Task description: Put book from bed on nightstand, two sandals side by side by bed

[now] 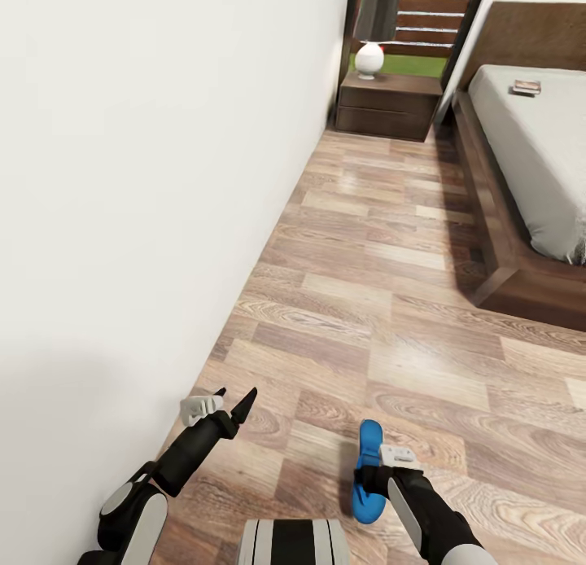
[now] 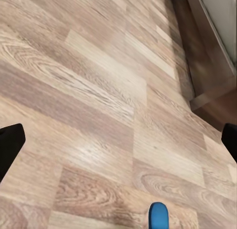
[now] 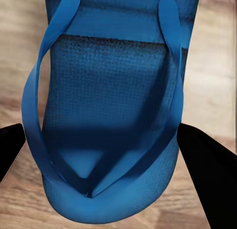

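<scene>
A bright blue sandal (image 1: 370, 449) is held in front of my base. My right gripper (image 1: 368, 477) holds it. In the right wrist view the sandal (image 3: 113, 90) spans the space between the two black fingers (image 3: 207, 179), which press against its edges, so the gripper is shut on it. My left gripper (image 1: 233, 398) hangs open over bare floor near the wall. Its wrist view catches the sandal's tip (image 2: 159, 216) and the open left gripper (image 2: 121, 145). Far off, the book (image 1: 527, 86) rests on the bed (image 1: 529, 158). The nightstand (image 1: 389, 105) stands beside the bed.
A white wall (image 1: 146, 182) runs close along my left side. A white round lamp (image 1: 369, 59) sits on the nightstand. The bed's dark wooden frame (image 1: 521, 280) juts out at the right, with its corner (image 2: 212, 90) in the left wrist view. Open plank floor stretches ahead.
</scene>
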